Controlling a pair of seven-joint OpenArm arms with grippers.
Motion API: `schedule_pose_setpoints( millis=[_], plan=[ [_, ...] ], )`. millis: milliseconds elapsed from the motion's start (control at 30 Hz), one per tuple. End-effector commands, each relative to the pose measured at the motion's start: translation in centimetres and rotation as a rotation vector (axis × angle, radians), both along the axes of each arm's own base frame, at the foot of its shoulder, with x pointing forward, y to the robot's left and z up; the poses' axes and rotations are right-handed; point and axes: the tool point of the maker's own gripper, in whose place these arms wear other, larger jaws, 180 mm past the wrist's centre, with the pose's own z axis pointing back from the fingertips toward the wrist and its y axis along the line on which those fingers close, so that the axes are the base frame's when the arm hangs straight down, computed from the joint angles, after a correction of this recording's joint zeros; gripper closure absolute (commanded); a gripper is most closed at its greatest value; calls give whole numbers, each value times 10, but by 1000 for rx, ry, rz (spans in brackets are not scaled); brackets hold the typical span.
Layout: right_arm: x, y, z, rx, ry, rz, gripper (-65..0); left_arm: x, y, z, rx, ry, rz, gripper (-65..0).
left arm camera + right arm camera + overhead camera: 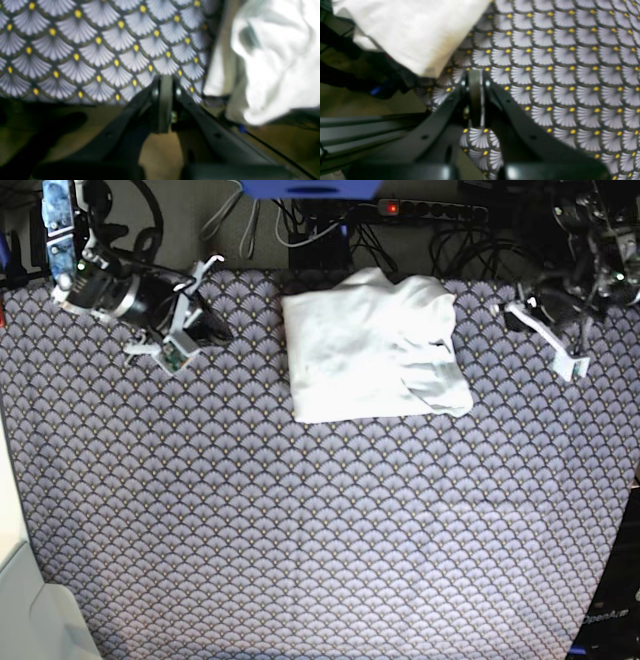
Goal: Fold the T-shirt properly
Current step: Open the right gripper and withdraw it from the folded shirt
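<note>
The T-shirt (370,350) lies folded into a rough rectangle at the back middle of the table, its right part rumpled. In the left wrist view the T-shirt (275,62) fills the upper right. In the right wrist view a flat corner of the T-shirt (415,30) sits at the upper left. My left gripper (165,81) is shut with nothing in it, hovering to the right of the shirt (522,308) in the base view. My right gripper (475,73) is shut and empty too, apart from the shirt on its left side (212,330).
A cloth with a grey fan pattern and yellow dots (320,530) covers the table. Behind its back edge lie cables and a power strip (430,210). A white object (30,610) sits at the front left corner.
</note>
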Motion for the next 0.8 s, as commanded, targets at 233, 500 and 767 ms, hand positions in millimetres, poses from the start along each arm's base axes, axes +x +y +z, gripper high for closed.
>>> schedule_pose_setpoints(
  millis=[233, 500, 767],
  plan=[
    [6, 6, 12, 42, -40, 5, 0, -3, -22, -21, 75, -9, -18, -4],
    [14, 19, 18, 63, -61, 25, 0, -8, -38, -43, 29, 44, 22, -4],
    [11, 19, 16, 63, -51, 26, 0, -17, -36, -34, 46, 31, 12, -4]
  ],
)
